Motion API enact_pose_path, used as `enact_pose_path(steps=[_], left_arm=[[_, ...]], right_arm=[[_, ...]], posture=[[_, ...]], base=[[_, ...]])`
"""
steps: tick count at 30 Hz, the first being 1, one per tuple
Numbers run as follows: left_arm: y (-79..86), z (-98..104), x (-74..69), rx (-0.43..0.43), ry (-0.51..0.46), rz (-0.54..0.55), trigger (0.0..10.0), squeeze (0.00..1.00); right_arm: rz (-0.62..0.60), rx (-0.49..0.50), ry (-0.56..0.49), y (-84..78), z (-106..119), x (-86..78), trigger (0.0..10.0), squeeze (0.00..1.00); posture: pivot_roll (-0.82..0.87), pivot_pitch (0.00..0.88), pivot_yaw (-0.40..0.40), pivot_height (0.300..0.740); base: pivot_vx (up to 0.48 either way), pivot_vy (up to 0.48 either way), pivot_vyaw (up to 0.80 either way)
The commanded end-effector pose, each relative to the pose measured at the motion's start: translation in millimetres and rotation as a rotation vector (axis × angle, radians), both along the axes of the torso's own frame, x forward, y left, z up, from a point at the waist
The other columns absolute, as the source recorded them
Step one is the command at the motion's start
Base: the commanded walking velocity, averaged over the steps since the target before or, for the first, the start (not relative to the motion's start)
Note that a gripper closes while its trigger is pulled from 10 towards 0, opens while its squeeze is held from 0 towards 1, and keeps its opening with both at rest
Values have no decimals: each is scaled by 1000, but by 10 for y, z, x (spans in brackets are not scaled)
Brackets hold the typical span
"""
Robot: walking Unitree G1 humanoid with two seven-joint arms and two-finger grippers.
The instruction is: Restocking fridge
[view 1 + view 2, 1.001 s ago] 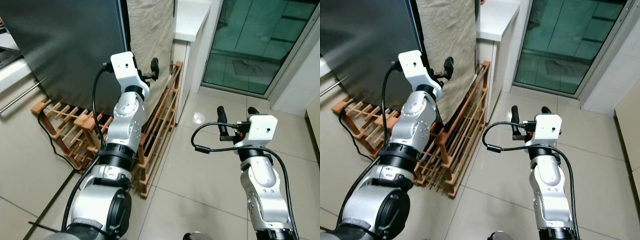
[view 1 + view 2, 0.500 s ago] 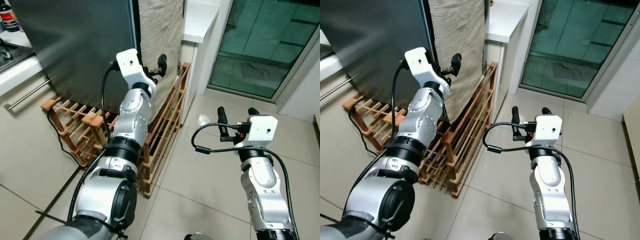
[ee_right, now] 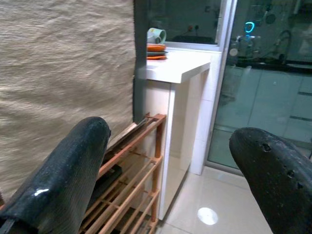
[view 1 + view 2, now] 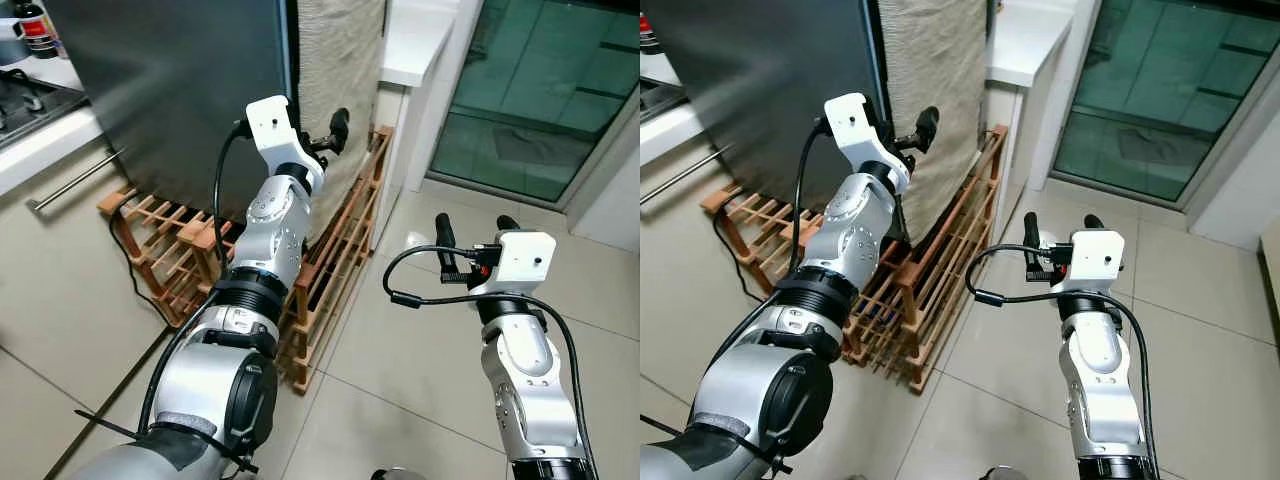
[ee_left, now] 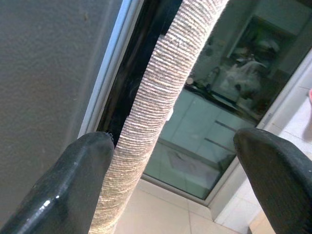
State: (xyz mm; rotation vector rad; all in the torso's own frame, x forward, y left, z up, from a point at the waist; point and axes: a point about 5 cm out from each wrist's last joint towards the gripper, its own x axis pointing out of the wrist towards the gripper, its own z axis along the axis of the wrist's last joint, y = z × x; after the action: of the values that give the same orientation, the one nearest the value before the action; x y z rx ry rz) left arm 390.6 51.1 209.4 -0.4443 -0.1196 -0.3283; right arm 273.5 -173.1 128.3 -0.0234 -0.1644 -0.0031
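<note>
- The right hand [image 4: 470, 232] is nearest, held out over the pale tiled floor [image 4: 400, 350], its two black fingers spread wide with nothing between them.
- In the right wrist view those fingers [image 3: 58, 165] frame a white counter [image 3: 178, 66] carrying an orange plate [image 3: 156, 48] with a cup [image 3: 156, 35] on top.
- Left of that hand, a wooden rack [image 4: 335, 260] stands on the floor against the base of the fridge [image 4: 170, 90].
- The left hand [image 4: 335, 130] is raised farther out, up at the fridge's right edge beside a beige woven cloth [image 4: 340, 60] that hangs down its side.
- In the left wrist view its fingers [image 5: 80, 180] stand wide apart and hold nothing; one fingertip lies just beside the cloth's edge [image 5: 161, 97] and the door's dark seam, though I cannot tell whether it touches.
- The fridge's dark grey door is closed.
- Farthest back, a glass sliding door [image 4: 540, 90] stands to the right of the counter.
- At far left sits a second counter [image 4: 45, 125] with a steel rail handle [image 4: 75, 180] and a stove [image 4: 30, 95].
</note>
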Motion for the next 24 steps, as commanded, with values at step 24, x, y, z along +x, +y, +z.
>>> enact_pose_path(steps=[24], left_arm=[[1056,-257,-899,225,-69,295,10000,0]], right_arm=[[-80,32,-51,-125,150,-143,10000,4]], posture=[[-83,0,-2,740]], base=[[0,0,0]])
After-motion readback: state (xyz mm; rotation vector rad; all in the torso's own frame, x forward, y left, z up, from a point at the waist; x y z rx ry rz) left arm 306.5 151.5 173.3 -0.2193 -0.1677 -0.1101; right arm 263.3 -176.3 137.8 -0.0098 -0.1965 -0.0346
